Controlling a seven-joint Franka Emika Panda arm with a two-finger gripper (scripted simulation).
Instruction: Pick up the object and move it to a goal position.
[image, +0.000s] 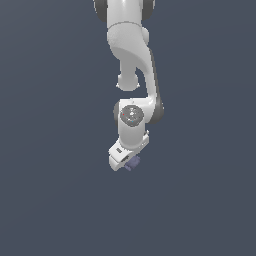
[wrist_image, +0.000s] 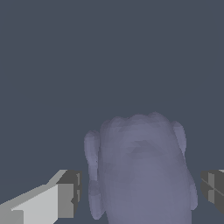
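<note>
Object (wrist_image: 142, 170) sits between the spread jaws, neither finger (wrist_image: 65, 199) touching it.

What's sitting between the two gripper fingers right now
The purple-blue object lies between the fingers in the wrist view, with a narrow bare gap on each side, so the gripper is open around it, not touching.

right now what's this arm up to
A white Franka arm has its gripper lowered over a small purple-blue lumpy object on a plain dark surface. In the wrist view the object sits between the two fingers, with gaps on both sides, so they are open and not yet gripping. No goal marker is visible.
</note>
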